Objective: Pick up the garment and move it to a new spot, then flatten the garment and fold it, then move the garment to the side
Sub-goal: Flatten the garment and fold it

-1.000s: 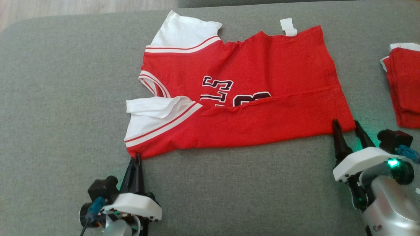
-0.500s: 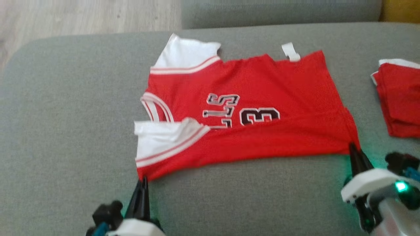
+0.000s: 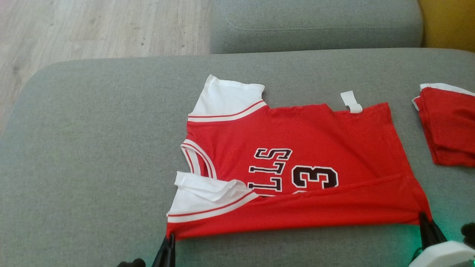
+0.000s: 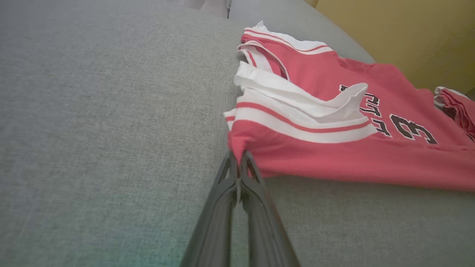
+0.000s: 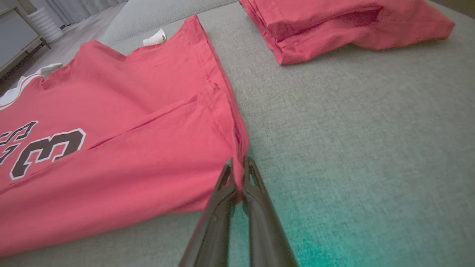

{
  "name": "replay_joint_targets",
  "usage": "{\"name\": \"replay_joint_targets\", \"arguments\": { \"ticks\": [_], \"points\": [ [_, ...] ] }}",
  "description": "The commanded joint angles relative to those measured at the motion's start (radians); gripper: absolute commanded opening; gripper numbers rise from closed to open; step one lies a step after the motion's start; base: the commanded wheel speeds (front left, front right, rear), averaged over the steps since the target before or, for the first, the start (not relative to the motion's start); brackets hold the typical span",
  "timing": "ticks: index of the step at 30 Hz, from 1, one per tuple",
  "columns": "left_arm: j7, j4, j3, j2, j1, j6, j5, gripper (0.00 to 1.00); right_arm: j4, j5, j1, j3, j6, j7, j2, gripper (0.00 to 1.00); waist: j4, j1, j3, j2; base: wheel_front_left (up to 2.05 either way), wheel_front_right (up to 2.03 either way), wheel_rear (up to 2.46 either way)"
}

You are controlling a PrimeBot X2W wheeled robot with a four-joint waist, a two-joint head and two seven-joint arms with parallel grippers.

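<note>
We see left gripper [image 4: 237, 160] jaws pinching the jersey [image 3: 308, 144] at its sleeve-side near corner | right gripper [image 5: 239, 168] jaws pinching its hem-side near corner | jersey spread on grey cushion [image 3: 92, 155], near edge lapped over the lettering | folded red garment [image 3: 451, 126] apart at right

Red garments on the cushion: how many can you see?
2. The jersey lies spread in the middle, its near corners pinched by the left hand and right hand. A folded garment sits at the right edge, partly cut off; more could lie beyond.
</note>
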Motion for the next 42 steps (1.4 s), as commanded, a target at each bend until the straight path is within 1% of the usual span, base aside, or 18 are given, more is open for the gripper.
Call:
{"name": "replay_joint_targets", "arguments": {
  "ticks": [1,3,4,6,7,8,9,10,11,15,18,22,25,28,30,34,38,42],
  "points": [
    [0.005,-0.03,0.024,0.012,0.001,0.01,-0.003,0.0,-0.048,-0.015,0.012,-0.01,-0.001,0.012,-0.014,0.0,-0.002,0.0001,-0.002,0.0,0.0,0.0,0.0],
    [0.021,-0.038,0.02,0.015,0.014,0.013,-0.008,0.0,-0.083,-0.033,0.032,-0.036,-0.001,0.036,0.002,0.0,-0.005,0.0001,-0.001,0.0,0.0,0.0,0.0],
    [0.029,-0.041,0.018,0.015,0.017,0.013,-0.009,0.0,-0.097,-0.041,0.04,-0.047,-0.001,0.049,0.01,0.04,-0.006,0.0001,0.0,0.0,0.0,0.0,0.0],
    [0.042,-0.045,0.013,0.017,0.018,0.015,-0.01,0.0,-0.126,-0.058,0.051,-0.064,-0.001,0.072,0.025,0.42,-0.008,0.0001,0.002,0.0,0.0,0.0,0.0],
    [0.046,-0.046,0.01,0.017,0.017,0.016,-0.009,0.0,-0.139,-0.065,0.056,-0.071,-0.001,0.081,0.032,0.88,-0.008,0.0001,0.003,0.0,0.0,0.0,0.0],
    [0.051,-0.047,0.007,0.017,0.014,0.017,-0.009,0.08,-0.152,-0.075,0.06,-0.079,-0.001,0.088,0.038,1.0,-0.009,0.0001,0.004,0.0,0.0,0.0,0.0],
    [0.058,-0.047,0.003,0.016,0.011,0.016,-0.01,0.27,-0.164,-0.083,0.064,-0.087,-0.001,0.092,0.044,1.0,-0.009,0.0001,0.005,0.0,0.0,0.0,0.0],
    [0.065,-0.047,0.0,0.016,0.007,0.016,-0.011,0.73,-0.177,-0.091,0.067,-0.094,-0.001,0.096,0.051,1.0,-0.01,0.0001,0.005,0.0,0.0,0.0,0.0],
    [0.065,-0.05,0.0,0.016,0.001,0.018,-0.01,1.0,-0.191,-0.098,0.07,-0.102,-0.001,0.098,0.057,1.0,-0.011,0.0001,0.006,0.0,0.0,0.0,0.0],
    [0.07,-0.074,0.005,0.02,-0.018,0.025,-0.011,1.0,-0.233,-0.116,0.076,-0.118,-0.001,0.104,0.071,1.0,-0.017,0.0001,0.012,0.0,0.0,0.0,0.0],
    [0.087,-0.146,0.029,0.059,-0.098,0.024,-0.005,1.0,-0.292,-0.129,0.068,-0.118,-0.001,0.111,0.082,1.0,-0.035,0.0001,0.04,0.0,0.0,0.0,0.0],
    [0.17,-0.214,0.039,0.131,-0.275,-0.009,0.018,1.0,-0.348,-0.134,0.042,-0.09,-0.001,0.11,0.086,1.0,-0.06,0.0001,0.088,0.0,0.0,0.0,0.0],
    [0.275,-0.222,0.04,0.176,-0.455,-0.054,0.013,1.0,-0.38,-0.129,0.013,-0.065,-0.001,0.111,0.081,1.0,-0.088,0.0001,0.143,0.0,0.0,0.0,0.0],
    [0.398,-0.191,0.022,0.211,-0.647,-0.106,-0.039,1.0,-0.402,-0.125,-0.023,-0.042,-0.001,0.108,0.073,1.0,-0.119,0.0001,0.202,0.0,0.0,0.0,0.0],
    [0.489,-0.151,0.006,0.24,-0.763,-0.12,-0.078,1.0,-0.411,-0.127,-0.051,-0.025,-0.001,0.097,0.071,1.0,-0.143,0.0001,0.241,0.0,0.0,0.0,0.0],
    [0.636,-0.06,-0.05,0.29,-0.955,-0.128,-0.153,1.0,-0.402,-0.127,-0.089,0.009,-0.001,0.08,0.082,1.0,-0.186,0.0001,0.307,0.0,0.0,0.0,0.0],
    [0.773,0.026,-0.114,0.336,-1.081,-0.128,-0.264,1.0,-0.388,-0.121,-0.12,0.051,-0.001,0.056,0.09,1.0,-0.226,0.0001,0.366,0.0,0.0,0.0,0.0],
    [0.813,0.119,-0.137,0.395,-1.174,-0.128,-0.277,1.0,-0.386,-0.11,-0.154,0.105,-0.001,0.039,0.094,1.0,-0.262,0.0001,0.421,0.0,0.0,0.0,0.0]
  ]
}}
